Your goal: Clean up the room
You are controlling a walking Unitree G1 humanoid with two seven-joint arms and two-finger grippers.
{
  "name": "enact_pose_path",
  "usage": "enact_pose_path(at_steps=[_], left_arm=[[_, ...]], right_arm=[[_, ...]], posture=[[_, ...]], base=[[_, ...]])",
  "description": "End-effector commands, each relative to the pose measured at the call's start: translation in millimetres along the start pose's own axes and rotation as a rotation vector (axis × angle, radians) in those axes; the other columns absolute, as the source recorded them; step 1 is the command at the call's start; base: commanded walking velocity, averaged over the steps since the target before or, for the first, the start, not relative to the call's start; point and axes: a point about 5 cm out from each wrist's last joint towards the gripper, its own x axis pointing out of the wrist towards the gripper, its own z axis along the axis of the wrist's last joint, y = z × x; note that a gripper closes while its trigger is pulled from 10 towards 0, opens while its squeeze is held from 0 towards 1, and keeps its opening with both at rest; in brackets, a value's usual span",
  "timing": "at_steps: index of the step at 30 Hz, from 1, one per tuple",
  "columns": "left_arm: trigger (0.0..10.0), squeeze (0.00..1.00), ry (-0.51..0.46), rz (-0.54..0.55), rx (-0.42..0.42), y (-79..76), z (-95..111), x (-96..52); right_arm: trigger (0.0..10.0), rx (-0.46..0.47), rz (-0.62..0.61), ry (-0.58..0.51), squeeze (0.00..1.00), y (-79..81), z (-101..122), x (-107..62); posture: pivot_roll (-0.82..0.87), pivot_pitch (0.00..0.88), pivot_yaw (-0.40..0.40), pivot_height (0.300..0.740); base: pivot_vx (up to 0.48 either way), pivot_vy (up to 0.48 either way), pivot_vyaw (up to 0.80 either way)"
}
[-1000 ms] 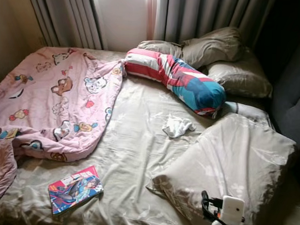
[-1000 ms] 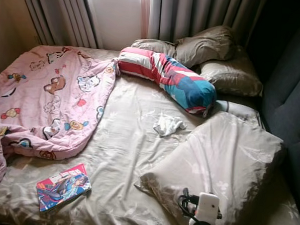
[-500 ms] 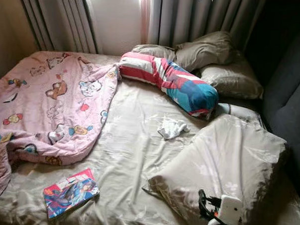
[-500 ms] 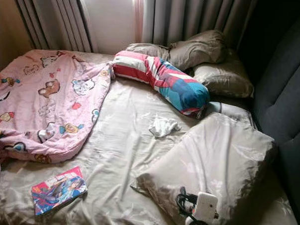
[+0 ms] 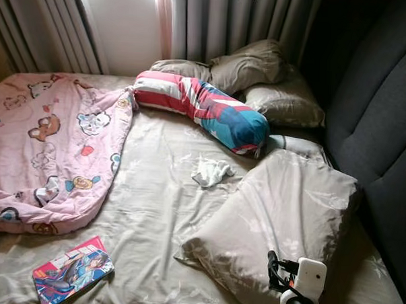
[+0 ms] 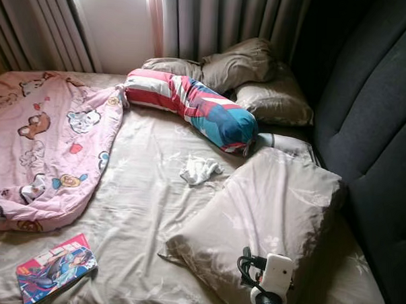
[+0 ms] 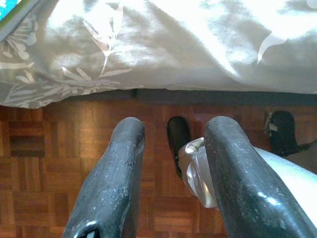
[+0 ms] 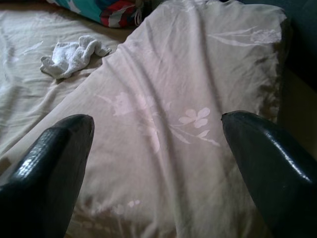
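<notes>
Right gripper (image 8: 158, 168) wide apart above big pillow (image 5: 281, 223)

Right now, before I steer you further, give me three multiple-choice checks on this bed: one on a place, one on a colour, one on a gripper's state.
1. Where does the white cloth lie?
A. on the pink blanket
B. on the sheet beside the striped bolster
C. on the floor

2. What colour is the cartoon blanket?
A. pink
B. green
C. black

3. How is the right gripper?
A. shut on the cloth
B. shut, empty
C. open above the big pillow

Key: 1 B, it sits on bare sheet just below the bolster. 2 A, pink throughout. 3 C, fingers spread wide over the pillow.
</notes>
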Motion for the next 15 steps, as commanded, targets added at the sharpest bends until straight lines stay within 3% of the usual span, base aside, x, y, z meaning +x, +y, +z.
enact_pose_path(at_steps=[1,6,11,15], left_arm=[[10.0,0.0,0.037,0.009,-0.004,1.7,-10.8,-3.1],[10.0,0.0,0.034,0.008,0.004,1.4,-9.9,-2.8],[10.0,0.0,0.035,0.009,0.006,1.2,-9.7,-2.7],[10.0,0.0,0.034,0.01,-0.001,1.2,-9.6,-2.6]], right_arm=[[10.0,0.009,-0.007,-0.005,0.0,0.3,2.1,0.3],[10.0,0.017,-0.01,-0.001,0.0,0.9,3.0,2.1],[10.0,0.021,-0.012,0.012,0.0,0.7,1.8,2.4],[10.0,0.008,-0.01,0.005,0.0,1.0,1.7,1.4]], posture=[[-0.01,0.161,-0.013,0.74],[-0.01,0.166,-0.015,0.74],[-0.01,0.167,-0.016,0.74],[-0.01,0.169,-0.017,0.74]], base=[[0.0,0.0,0.0],[0.0,-0.049,0.0],[0.0,-0.48,-0.57],[0.0,0.0,-0.13]])
